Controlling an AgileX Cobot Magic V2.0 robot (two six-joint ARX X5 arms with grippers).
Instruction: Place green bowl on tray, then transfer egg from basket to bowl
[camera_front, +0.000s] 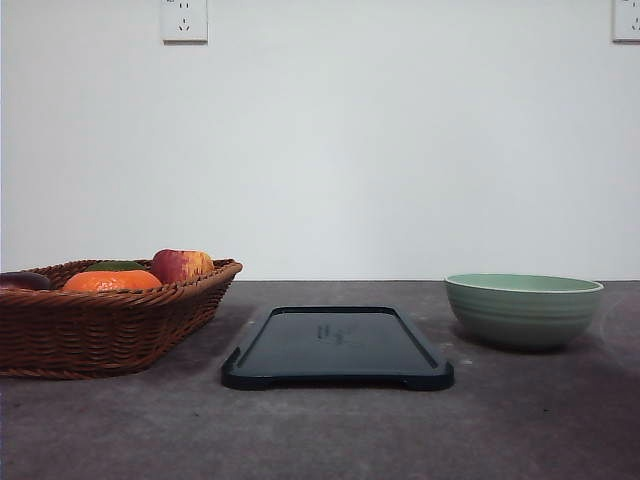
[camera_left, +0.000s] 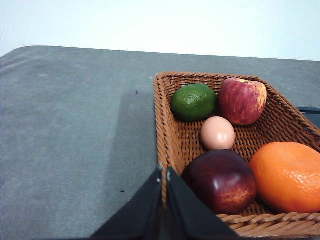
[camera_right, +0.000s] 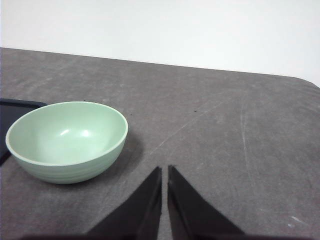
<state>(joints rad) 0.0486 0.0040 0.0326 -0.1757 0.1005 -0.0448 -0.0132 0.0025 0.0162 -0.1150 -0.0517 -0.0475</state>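
Note:
The green bowl (camera_front: 523, 309) stands empty on the grey table at the right, beside the dark tray (camera_front: 338, 345) in the middle and apart from it. At the left sits the wicker basket (camera_front: 100, 325). Inside the basket (camera_left: 170, 125) a pale egg (camera_left: 218, 133) lies among the fruit. My left gripper (camera_left: 164, 172) is shut, its tips above the basket's near rim. My right gripper (camera_right: 164, 171) is shut over bare table, with the bowl (camera_right: 66, 140) off to one side of it and a corner of the tray (camera_right: 15, 112) beyond the bowl.
The basket also holds a green avocado (camera_left: 193, 102), a red apple (camera_left: 242, 100), a dark plum (camera_left: 221, 181) and an orange (camera_left: 287, 175). The white wall stands close behind the table's far edge.

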